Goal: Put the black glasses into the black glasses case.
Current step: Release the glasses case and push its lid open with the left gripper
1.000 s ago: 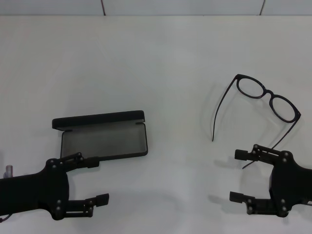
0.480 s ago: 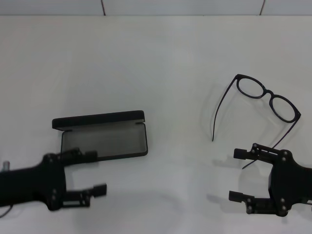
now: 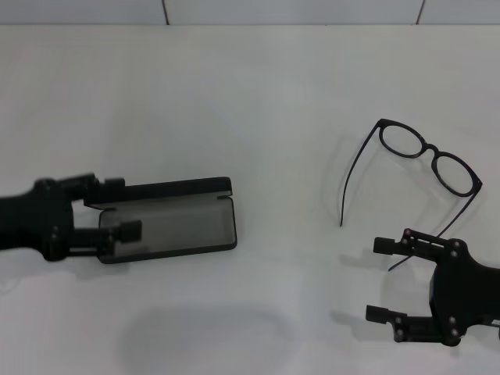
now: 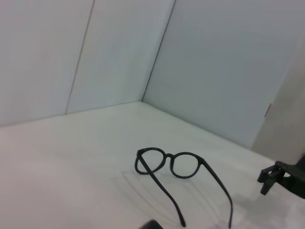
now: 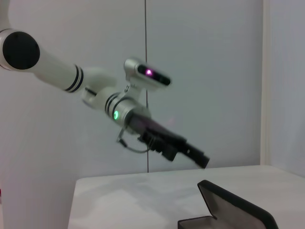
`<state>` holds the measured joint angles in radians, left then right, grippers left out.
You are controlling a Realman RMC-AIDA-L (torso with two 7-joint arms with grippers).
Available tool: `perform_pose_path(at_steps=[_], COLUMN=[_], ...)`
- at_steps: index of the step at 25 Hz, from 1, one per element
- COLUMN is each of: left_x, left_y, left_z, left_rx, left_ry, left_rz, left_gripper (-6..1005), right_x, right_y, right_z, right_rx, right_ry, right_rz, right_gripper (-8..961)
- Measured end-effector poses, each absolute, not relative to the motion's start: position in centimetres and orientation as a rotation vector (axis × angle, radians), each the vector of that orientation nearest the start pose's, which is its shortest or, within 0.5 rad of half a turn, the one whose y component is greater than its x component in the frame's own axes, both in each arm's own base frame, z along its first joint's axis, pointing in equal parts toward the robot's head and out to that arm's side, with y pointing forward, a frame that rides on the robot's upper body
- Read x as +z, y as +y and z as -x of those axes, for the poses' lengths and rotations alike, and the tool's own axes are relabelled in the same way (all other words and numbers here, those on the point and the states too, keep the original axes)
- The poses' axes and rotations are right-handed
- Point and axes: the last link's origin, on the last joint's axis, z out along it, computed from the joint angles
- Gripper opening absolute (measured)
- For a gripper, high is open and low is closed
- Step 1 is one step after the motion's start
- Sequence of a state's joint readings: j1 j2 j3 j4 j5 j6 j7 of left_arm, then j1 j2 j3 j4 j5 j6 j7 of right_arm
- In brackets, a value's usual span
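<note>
The black glasses [image 3: 426,156] lie unfolded on the white table at the far right, temple arms pointing toward me; the left wrist view also shows the glasses [image 4: 174,164]. The black glasses case [image 3: 187,223] lies open left of centre, grey lining up, lid [image 3: 168,190] raised on its far side. My left gripper [image 3: 125,207] is open at the case's left end, one finger by the lid and one by the near wall. Near the front edge, my right gripper [image 3: 376,280] is open, over the nearer temple arm. The right wrist view shows the left gripper [image 5: 193,151] above the case [image 5: 228,210].
The white table [image 3: 258,101] ends at a grey wall [image 3: 297,9] at the back. Between the case and the glasses there is only bare table top. The right gripper [image 4: 281,176] shows at the edge of the left wrist view.
My left arm has swung from the table's front edge up to the left end of the open case. The right gripper, the glasses and the case have stayed put.
</note>
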<state>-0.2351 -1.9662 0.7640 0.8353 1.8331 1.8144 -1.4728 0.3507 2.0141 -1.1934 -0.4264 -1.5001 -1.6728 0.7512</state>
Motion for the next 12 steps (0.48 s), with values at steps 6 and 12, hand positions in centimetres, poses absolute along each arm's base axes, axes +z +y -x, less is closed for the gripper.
perform_pose_path(at_steps=[6, 12], left_x=[9.2, 9.0], left_y=[27.1, 30.2], left_z=[29.1, 28.1], left_rx=[-0.556, -0.298], left_ry=[-0.556, -0.502], left_rz=[2.743, 2.799], left_gripper=[880, 879], right_x=[-3.4, -3.4], right_y=[24.9, 24.9], right_z=[-27.6, -27.5], right_rx=[0.959, 0.959], right_ry=[0.045, 0.042], right_rz=[2.795, 2.797], right_gripper=[811, 811])
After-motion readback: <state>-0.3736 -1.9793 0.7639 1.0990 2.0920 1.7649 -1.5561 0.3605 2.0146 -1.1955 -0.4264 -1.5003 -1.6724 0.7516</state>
